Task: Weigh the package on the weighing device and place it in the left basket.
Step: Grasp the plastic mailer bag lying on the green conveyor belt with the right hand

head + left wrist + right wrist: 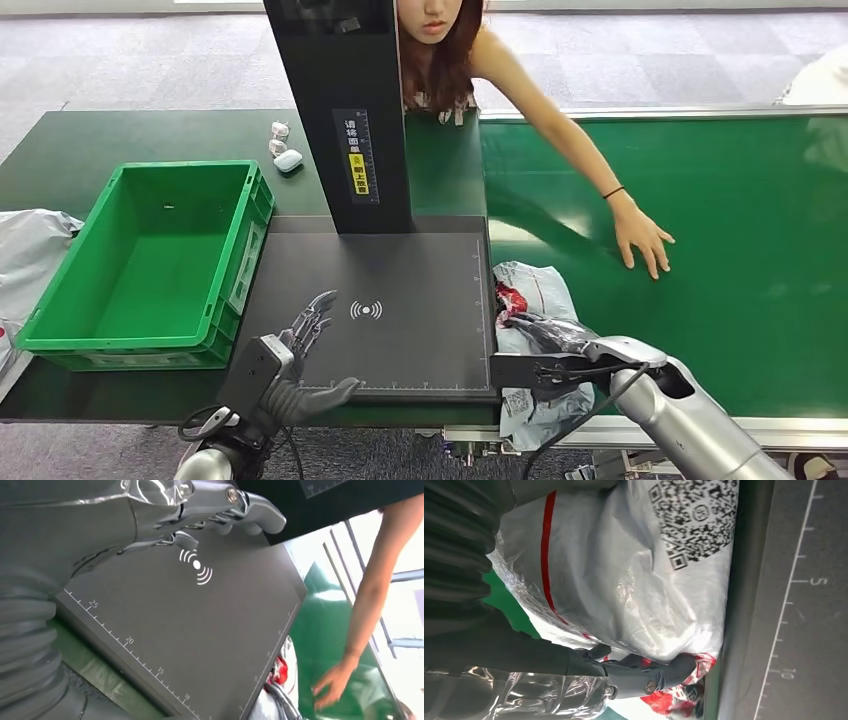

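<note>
Right hand: closest thing to the lens in the right wrist view, fingers laid over the package and curled against the crinkly plastic. Looks like it's gripping the bag, though whether the hold is firm I can't say.
Left hand: hovering over the near-left corner of the scale platform, fingers spread, holding nothing.
Package spot: lying on the green belt at about 3 o'clock from the platform, right up against its right edge, not on it yet.
Step in hand: I'd call this the pickup. Weighing hasn't happened and the basket part is way off.
Next move: my guess is the right hand needs to lift the bag over the platform lip and set it toward 9 o'clock, near the wireless symbol, then let go so the reading is clean.
Package look: soft white-grey poly mailer, wrinkled, shiny, red stripe and red print, a label with QR codes on the side facing the platform. Floppy stuff, so it'll probably sag and could slip out of a loose hold.
Green basket: sits at 9 o'clock from the platform, touching its left side.
Person: leaning in from 12 o'clock, their hand flat on the belt, well apart from the package.
</note>
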